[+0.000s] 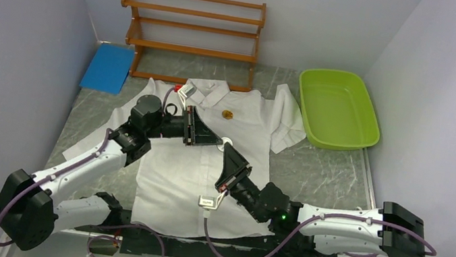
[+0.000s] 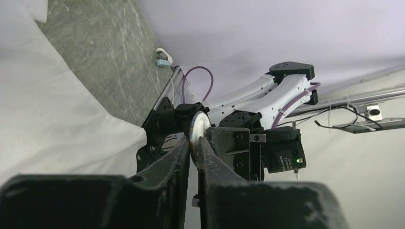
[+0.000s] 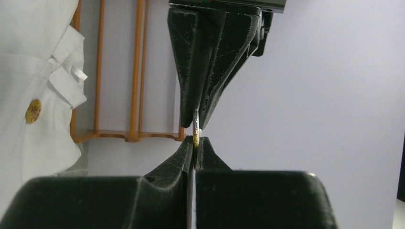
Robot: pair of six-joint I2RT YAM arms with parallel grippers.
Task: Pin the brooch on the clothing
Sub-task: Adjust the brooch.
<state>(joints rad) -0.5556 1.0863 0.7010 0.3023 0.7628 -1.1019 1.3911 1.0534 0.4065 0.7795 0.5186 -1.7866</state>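
Note:
The white shirt (image 1: 190, 177) lies flat on the table, collar at the far side. My left gripper (image 1: 218, 142) and right gripper (image 1: 229, 150) meet tip to tip above its chest. Both are shut on one small round brooch (image 1: 226, 143) held between them. In the left wrist view my left gripper (image 2: 193, 143) pinches its white and silver disc (image 2: 198, 128). In the right wrist view my right gripper (image 3: 195, 140) holds the brooch edge-on (image 3: 195, 128), with the left fingers (image 3: 210, 57) clamped on it from above. A second gold brooch (image 1: 228, 113) sits on the shirt below the collar.
A wooden rack (image 1: 191, 34) stands at the back. A green tub (image 1: 337, 107) is at the back right. A blue pad (image 1: 108, 68) lies at the back left.

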